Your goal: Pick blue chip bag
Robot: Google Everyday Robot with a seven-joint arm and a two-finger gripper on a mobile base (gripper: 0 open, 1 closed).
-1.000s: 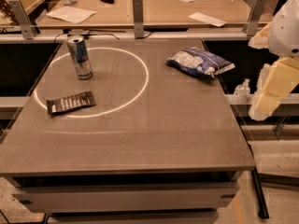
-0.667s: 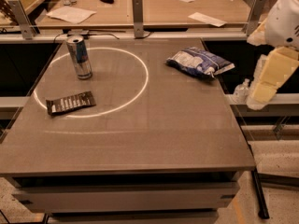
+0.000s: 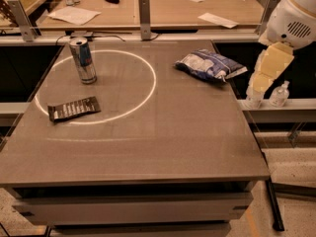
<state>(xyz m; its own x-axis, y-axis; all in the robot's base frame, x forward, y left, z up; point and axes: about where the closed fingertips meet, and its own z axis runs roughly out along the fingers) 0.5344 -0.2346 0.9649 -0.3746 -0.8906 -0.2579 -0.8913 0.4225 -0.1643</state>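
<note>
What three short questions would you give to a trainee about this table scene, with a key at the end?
1. True or false: the gripper touches the blue chip bag.
2. The drink can is: A) lying on its side; B) standing upright; C) tilted against the bag.
3. Which thing on the table lies fully outside the light ring?

Key
1. False: the gripper hangs beyond the table's right edge, apart from the bag.
2. B.
3. The blue chip bag.
</note>
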